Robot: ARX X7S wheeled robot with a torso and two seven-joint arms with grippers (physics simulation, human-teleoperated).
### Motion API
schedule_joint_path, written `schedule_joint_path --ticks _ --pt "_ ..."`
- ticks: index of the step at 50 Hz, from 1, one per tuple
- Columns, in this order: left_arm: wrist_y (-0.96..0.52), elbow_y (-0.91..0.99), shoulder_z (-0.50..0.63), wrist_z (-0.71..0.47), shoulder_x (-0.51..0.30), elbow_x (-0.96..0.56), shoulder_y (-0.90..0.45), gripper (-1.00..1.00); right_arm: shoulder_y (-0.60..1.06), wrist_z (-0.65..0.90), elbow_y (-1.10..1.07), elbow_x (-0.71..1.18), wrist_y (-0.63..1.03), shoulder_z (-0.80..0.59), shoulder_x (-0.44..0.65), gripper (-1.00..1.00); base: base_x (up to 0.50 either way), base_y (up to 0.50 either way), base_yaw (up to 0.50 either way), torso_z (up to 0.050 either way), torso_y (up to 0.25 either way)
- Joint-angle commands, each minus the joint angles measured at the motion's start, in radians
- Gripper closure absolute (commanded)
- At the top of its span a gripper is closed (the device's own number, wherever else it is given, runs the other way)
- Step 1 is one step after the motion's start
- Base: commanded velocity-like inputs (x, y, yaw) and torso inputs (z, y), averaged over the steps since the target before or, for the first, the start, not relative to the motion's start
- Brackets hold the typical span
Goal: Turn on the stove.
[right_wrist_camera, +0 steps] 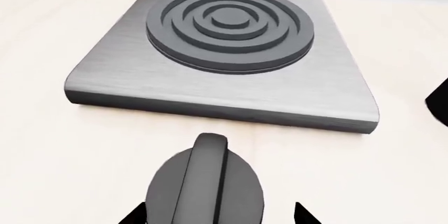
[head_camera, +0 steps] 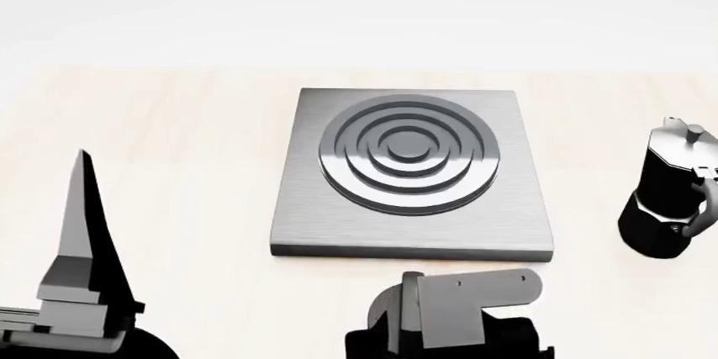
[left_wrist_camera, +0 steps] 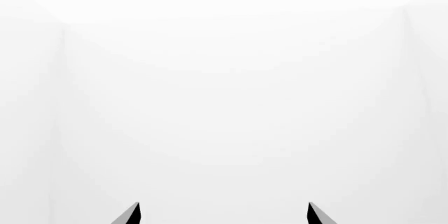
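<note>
Right gripper point(right_wrist_camera: 217, 219) is hovering low over the pale wooden tabletop point(head_camera: 180, 166), just in front of the flat square brushed-grey metal stove plate point(head_camera: 411, 176). Its two dark fingertips are standing apart on either side of the small round black knob with upright fin point(right_wrist_camera: 206, 182); cannot tell whether they are touching it. The knob is sitting on the table near the plate's front edge, partly hidden behind the right arm in the head view.

Left gripper point(left_wrist_camera: 222, 214) is pointing upward at the table's left side, fingertips spread wide, nothing between them, facing blank white walls.

A black moka pot point(head_camera: 671, 201) is standing right of the plate, apart from it.
</note>
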Motion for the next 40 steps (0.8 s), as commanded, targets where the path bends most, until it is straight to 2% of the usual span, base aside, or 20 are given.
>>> schedule_joint_path --ticks 1,40 --pt "0.035 -0.019 0.009 -0.002 -0.005 0.013 0.018 -1.0 0.007 0.003 0.039 0.013 -0.017 -0.005 0.005 -1.0 0.0 0.0 0.0 0.0 0.0" --pt "0.036 -0.019 0.018 -0.012 -0.012 0.008 0.014 -1.0 0.034 0.01 0.159 0.055 -0.067 -0.023 0.012 -1.0 0.0 0.0 0.0 0.0 0.0"
